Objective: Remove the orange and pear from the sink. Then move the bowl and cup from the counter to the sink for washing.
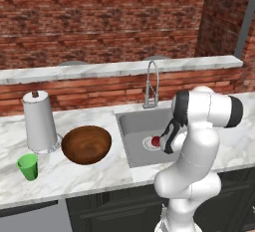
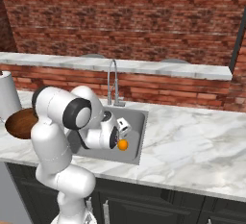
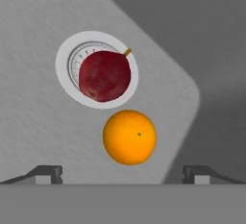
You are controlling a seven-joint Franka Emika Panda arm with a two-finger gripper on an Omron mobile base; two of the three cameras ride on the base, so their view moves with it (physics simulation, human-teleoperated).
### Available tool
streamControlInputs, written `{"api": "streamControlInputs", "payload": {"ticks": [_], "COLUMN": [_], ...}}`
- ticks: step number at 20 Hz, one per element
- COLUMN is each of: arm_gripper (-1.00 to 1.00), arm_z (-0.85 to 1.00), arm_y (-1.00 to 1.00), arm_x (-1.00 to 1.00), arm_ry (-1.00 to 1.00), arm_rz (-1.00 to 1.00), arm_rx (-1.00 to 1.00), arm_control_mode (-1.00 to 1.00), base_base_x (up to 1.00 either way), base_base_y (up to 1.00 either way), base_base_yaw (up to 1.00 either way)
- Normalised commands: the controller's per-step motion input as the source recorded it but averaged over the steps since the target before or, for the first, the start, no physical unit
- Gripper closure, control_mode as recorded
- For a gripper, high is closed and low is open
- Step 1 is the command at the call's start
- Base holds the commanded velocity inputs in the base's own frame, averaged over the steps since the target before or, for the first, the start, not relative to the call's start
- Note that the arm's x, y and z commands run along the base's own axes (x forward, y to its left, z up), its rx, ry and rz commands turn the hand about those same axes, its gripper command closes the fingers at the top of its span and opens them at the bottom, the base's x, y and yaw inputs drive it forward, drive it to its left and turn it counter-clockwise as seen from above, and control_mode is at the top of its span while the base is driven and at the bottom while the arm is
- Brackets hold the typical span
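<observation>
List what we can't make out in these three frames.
- Orange: in the left base view, hidden behind the arm.
- Pear: in the right base view, hidden behind the hand; covers most of the drain in the hand view.
- Bowl: right base view, partly behind the arm.
- Gripper: only the fingertips show, spread wide.

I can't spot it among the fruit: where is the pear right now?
The pear lies in the sink, on top of the round white-rimmed drain, in the hand view, with the orange just beside it.

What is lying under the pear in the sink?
The pear sits on the round white-rimmed drain of the sink. The drain's middle is covered.
</observation>
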Motion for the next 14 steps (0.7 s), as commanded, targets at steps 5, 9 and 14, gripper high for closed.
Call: {"api": "streamControlInputs", "payload": {"ticks": [5, 9, 14], "arm_gripper": [-1.0, -1.0, -1.0], "arm_z": [-0.14, -0.14, -0.14], "arm_y": [-0.01, -0.01, -0.01], "arm_x": [0.09, 0.08, 0.08], "arm_ry": [0.01, 0.01, 0.02], "arm_rz": [0.0, 0.0, 0.0], "arm_rx": [0.0, 0.0, 0.0], "arm_control_mode": [-1.0, -1.0, -1.0], "base_base_x": [0.0, 0.0, 0.0], "base_base_y": [0.0, 0.0, 0.0], "base_base_yaw": [0.0, 0.0, 0.0]}}
